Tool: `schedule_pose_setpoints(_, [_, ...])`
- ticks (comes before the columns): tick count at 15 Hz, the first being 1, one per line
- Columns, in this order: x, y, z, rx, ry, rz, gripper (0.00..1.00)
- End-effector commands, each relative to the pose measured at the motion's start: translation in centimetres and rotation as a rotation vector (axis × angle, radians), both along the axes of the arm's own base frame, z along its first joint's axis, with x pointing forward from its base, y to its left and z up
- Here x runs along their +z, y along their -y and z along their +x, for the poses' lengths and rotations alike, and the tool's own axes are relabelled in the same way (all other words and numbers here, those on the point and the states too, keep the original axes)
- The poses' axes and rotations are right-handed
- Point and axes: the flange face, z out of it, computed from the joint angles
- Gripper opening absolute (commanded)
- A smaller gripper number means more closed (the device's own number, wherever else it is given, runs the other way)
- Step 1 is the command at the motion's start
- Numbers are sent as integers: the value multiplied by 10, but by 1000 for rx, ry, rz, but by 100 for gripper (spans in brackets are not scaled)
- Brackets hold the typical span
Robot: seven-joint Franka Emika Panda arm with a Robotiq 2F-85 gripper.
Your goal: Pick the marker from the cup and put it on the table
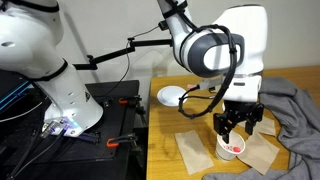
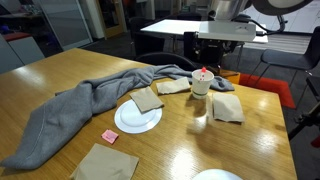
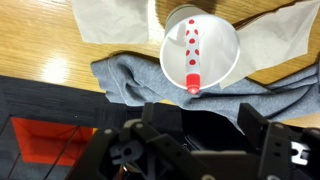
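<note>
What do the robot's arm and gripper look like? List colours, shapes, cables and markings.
The glossy white rounded arm has a dark joint ring and a black cable looping beside it. The black angular gripper carries a small white marking in the wrist view.

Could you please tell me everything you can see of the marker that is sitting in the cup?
The marker is a thin stick, pinkish-white with a row of red marks along its barrel and a red end; it looks like plastic. It stands tilted inside the white cup, with the red end leaning on the rim. In an exterior view that end pokes just above the rim. Only the cup appears to touch it.
</note>
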Motion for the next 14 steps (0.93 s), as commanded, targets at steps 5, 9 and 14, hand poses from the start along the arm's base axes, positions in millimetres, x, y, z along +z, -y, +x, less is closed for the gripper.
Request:
schedule_pose_setpoints(5, [-20, -3, 3, -43, -33, 1, 68])
schedule_pose_setpoints(9, [-26, -4, 5, -48, -41, 2, 65])
schedule_pose_setpoints(14, [-33, -2, 11, -54, -47, -8, 63])
